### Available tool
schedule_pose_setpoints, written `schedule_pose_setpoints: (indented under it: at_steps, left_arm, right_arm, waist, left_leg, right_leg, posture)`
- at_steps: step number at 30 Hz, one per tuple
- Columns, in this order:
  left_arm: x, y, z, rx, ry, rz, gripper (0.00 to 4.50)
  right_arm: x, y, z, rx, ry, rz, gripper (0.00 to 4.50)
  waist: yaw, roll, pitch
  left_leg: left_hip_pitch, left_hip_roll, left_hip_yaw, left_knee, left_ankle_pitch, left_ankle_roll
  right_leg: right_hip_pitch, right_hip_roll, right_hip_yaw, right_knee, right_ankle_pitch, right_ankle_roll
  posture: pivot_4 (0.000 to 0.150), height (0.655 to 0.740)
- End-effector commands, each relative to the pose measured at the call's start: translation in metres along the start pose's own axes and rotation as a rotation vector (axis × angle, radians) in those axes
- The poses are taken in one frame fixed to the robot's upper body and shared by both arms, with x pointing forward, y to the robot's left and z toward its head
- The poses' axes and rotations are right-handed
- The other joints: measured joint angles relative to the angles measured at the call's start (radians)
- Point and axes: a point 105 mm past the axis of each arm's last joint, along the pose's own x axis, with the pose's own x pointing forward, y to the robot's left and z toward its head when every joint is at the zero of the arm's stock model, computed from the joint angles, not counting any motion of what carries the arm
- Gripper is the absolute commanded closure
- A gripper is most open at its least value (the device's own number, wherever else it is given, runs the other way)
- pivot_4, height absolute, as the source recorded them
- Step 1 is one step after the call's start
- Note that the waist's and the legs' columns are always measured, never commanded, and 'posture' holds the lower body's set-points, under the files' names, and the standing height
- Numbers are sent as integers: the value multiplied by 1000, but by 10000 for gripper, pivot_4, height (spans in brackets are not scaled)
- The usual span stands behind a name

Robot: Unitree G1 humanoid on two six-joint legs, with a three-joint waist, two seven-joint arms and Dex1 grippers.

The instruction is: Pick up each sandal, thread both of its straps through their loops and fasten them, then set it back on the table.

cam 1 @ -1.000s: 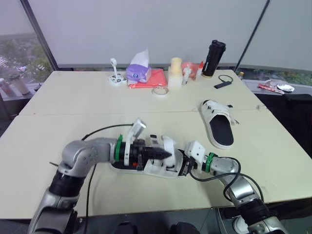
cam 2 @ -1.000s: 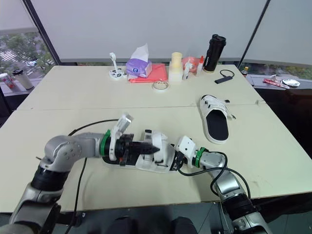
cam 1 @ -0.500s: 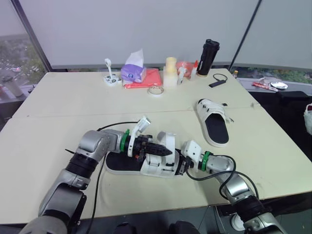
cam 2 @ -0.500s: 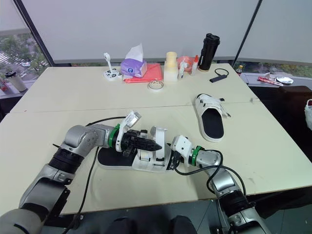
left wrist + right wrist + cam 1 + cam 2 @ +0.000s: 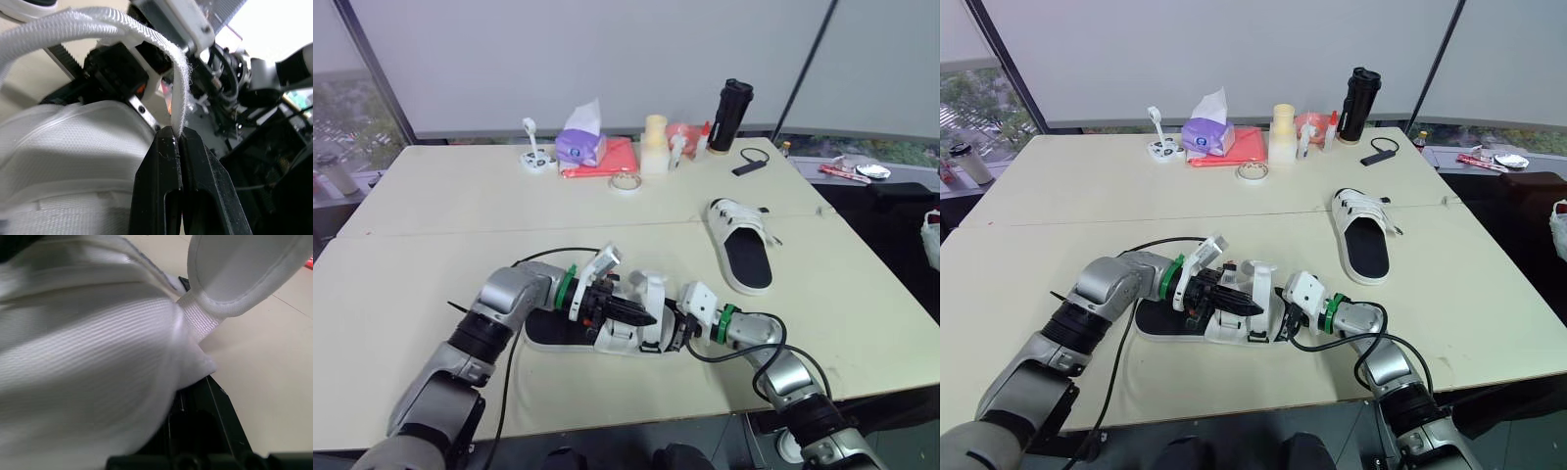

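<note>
Where the table [image 5: 401,284] edge sits closest to you, the first sandal [image 5: 558,331] lies flat on its black sole, with its white upper toward your right arm. Your left gripper [image 5: 177,138] is clamped tight on a white strap [image 5: 182,83], which arches up and over from the upper. Your right gripper [image 5: 674,333] is pressed against the sandal's end with white fabric draped over it; you can't tell if it's gripping or loose. A black cable [image 5: 530,260] loops on the table beside your left arm. Further back on your right, the second sandal [image 5: 741,257] rests flat, apart from both arms. Along the far edge: tape roll [image 5: 626,182], purple tissue box [image 5: 576,147], red cloth [image 5: 622,157], black bottle [image 5: 728,103].
</note>
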Motion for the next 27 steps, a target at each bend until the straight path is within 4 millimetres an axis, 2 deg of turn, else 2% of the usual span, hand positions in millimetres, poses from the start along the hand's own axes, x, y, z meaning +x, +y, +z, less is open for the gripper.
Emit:
schedule_pose_setpoints:
  at_steps: [1,6,11,15,27]
  left_arm:
    - [3,1,-15,23,76,16,44724]
    - [4,5,-14,85,86,37,44724]
    - [1,-6,11,24,-39,-20,44724]
    - [-2,-11,17,-2,-64,-44,44724]
    - [0,5,-16,171,110,73,44724]
  right_arm:
    - [-8,11,-45,94,160,-5,45000]
    - [-8,11,-45,94,160,-7,45000]
    - [-7,11,-45,95,161,-6,45000]
    - [-7,12,-46,95,163,-3,45000]
    - [-5,12,-45,94,158,-2,45000]
  waist:
    - [0,0,0]
    - [0,0,0]
    - [0,0,0]
    - [0,0,0]
    - [1,-1,-1]
  left_leg:
    - [0,0,0,0,0,0]
    - [0,0,0,0,0,0]
    - [0,0,0,0,0,0]
    - [0,0,0,0,0,0]
    - [0,0,0,0,0,0]
  right_leg:
    - [0,0,0,0,0,0]
    - [0,0,0,0,0,0]
    - [0,0,0,0,0,0]
    - [0,0,0,0,0,0]
    - [0,0,0,0,0,0]
  posture:
    - [1500,7400]
    - [1500,7400]
    - [1500,7400]
    - [1500,7400]
    - [1500,7400]
